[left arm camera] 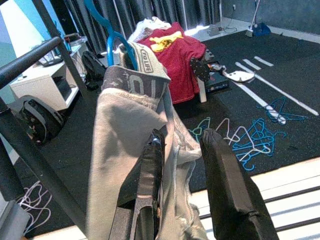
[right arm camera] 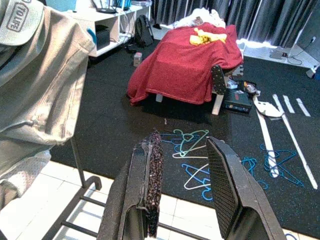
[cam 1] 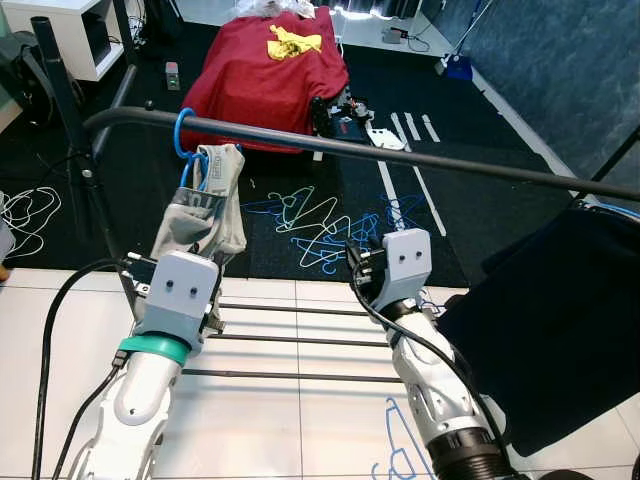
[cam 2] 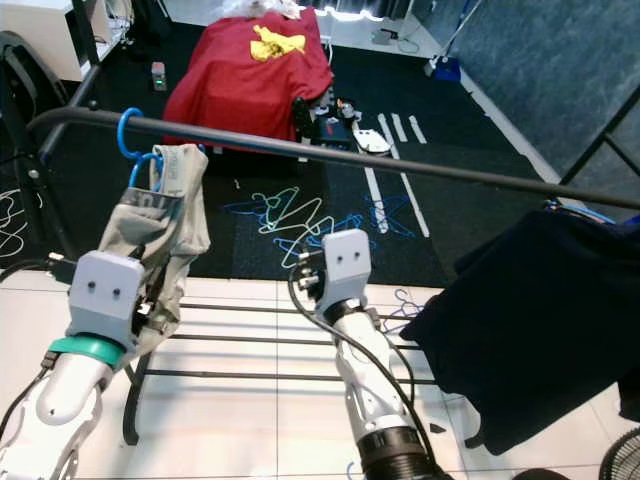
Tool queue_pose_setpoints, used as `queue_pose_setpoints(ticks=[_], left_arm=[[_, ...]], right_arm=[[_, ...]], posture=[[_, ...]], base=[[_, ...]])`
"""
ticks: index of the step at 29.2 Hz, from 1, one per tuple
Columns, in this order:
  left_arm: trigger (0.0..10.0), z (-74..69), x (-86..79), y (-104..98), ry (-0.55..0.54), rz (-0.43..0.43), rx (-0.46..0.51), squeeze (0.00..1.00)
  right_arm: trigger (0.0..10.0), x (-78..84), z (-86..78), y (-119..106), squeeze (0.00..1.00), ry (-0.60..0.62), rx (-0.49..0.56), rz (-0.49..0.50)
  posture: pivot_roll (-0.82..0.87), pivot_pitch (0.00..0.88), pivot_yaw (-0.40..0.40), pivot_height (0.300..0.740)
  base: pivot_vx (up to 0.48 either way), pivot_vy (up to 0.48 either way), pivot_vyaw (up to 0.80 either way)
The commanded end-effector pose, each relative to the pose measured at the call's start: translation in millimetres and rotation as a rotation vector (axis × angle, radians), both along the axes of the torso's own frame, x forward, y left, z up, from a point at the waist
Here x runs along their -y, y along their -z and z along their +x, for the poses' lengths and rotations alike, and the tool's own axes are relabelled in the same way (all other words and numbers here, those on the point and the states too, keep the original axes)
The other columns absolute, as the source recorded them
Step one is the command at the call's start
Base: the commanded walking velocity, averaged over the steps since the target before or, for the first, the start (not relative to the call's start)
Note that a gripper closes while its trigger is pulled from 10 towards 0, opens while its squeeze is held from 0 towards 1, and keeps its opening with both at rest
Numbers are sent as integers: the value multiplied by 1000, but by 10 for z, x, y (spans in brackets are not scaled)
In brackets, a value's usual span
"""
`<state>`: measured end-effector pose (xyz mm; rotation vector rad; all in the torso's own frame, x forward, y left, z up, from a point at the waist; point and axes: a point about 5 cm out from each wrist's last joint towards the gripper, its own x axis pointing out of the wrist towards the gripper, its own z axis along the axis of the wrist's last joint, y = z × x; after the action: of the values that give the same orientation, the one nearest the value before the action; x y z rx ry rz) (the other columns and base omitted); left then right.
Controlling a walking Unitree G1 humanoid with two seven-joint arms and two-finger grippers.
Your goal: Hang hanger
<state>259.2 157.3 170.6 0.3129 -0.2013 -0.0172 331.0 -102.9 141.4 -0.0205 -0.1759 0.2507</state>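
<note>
A blue plastic hanger [cam 1: 186, 140] hooks over the left end of a long black metal clothes rail [cam 1: 400, 155], carrying a pair of grey shorts with a lettered waistband [cam 1: 205, 215] that drape down toward the near left. The left pincer [left arm camera: 182, 165] sits just beside the shorts' lower folds, its two black fingers [left arm camera: 227, 190] parted, with grey fabric bunched against the inner finger; whether the cloth is truly gripped cannot be told. The right pincer [right arm camera: 182, 175] hovers released, fingers apart and empty, near the middle of the scene below the rail and well apart from the hanger.

The rail runs bare from the hanger to the far right. A dark navy garment [cam 2: 530, 320] hangs at the right edge, close beside the right arm. Below, the rack's black base bars [cam 1: 300, 340] cross the white tiled floor [cam 1: 270, 430]. Beyond the tile's edge, on the black carpet [cam 1: 470, 210], lies a tangle of blue and pale green spare hangers [cam 1: 320, 225]. Farther back stands a bed under a red blanket with a yellow cloth on it, and a white shelf unit [cam 1: 75, 30] sits at the far left.
</note>
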Motion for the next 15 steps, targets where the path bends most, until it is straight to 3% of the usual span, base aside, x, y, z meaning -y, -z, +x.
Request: queue_pose_setpoints(ticks=[1, 15], left_arm=[[10000, 5, 20, 56, 5, 12, -16, 0], [10000, -5, 31, 103, 11, 19, -27, 0]], right_arm=[[10000, 31, 4, 37, 0, 16, -7, -4], [10000, 40, -18, 92, 0, 20, -17, -4]], posture=[[132, 0, -42, 740], [132, 6, -40, 740]], base=[[0, 0, 0], [0, 0, 0]])
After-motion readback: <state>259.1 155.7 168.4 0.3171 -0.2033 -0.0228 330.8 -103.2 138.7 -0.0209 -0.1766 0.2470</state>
